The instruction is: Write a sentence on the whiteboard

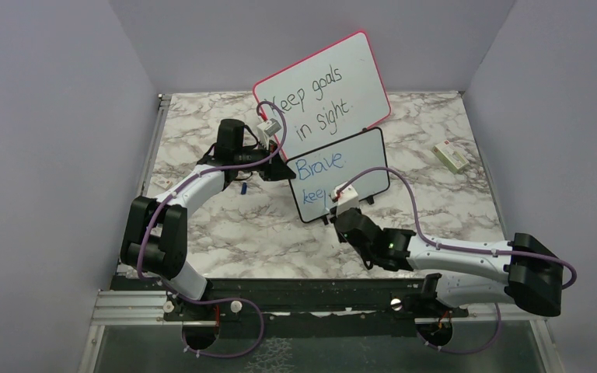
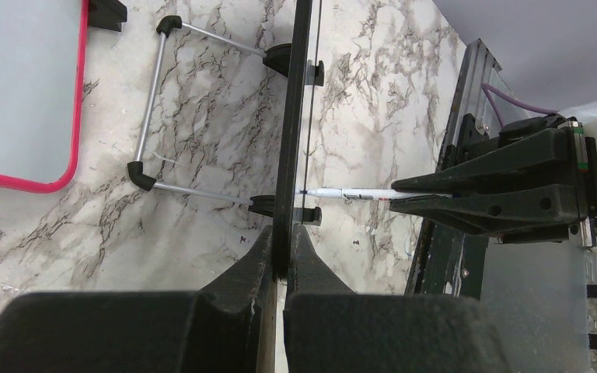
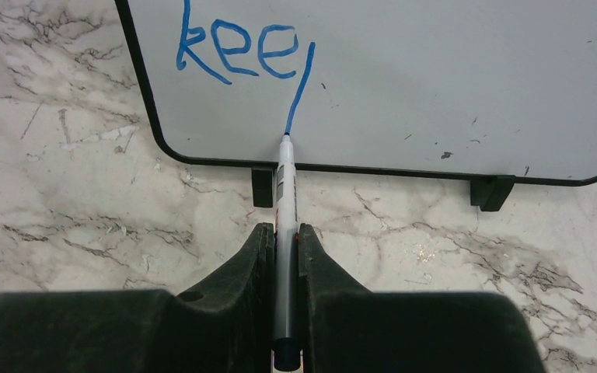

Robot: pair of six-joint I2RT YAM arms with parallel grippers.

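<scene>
The small black-framed whiteboard [image 1: 350, 167] stands tilted at mid-table. Blue writing on it reads "Brave." [image 1: 320, 165], with "kee" [image 3: 233, 50] below and a fresh downstroke [image 3: 301, 85] after it. My left gripper [image 1: 286, 169] is shut on the board's left edge, which shows edge-on in the left wrist view [image 2: 291, 116] between the jaws [image 2: 282, 241]. My right gripper [image 1: 342, 211] is shut on a white marker [image 3: 285, 186]. The marker's tip touches the board at the bottom of the downstroke, just above the lower frame. The marker also shows in the left wrist view [image 2: 354, 194].
A larger pink-framed board [image 1: 322, 93] with black writing leans behind the small one. A white box [image 1: 451, 158] lies at the right. A small blue cap [image 1: 243, 186] lies under the left arm. A wire stand [image 2: 151, 109] props up the small board from behind.
</scene>
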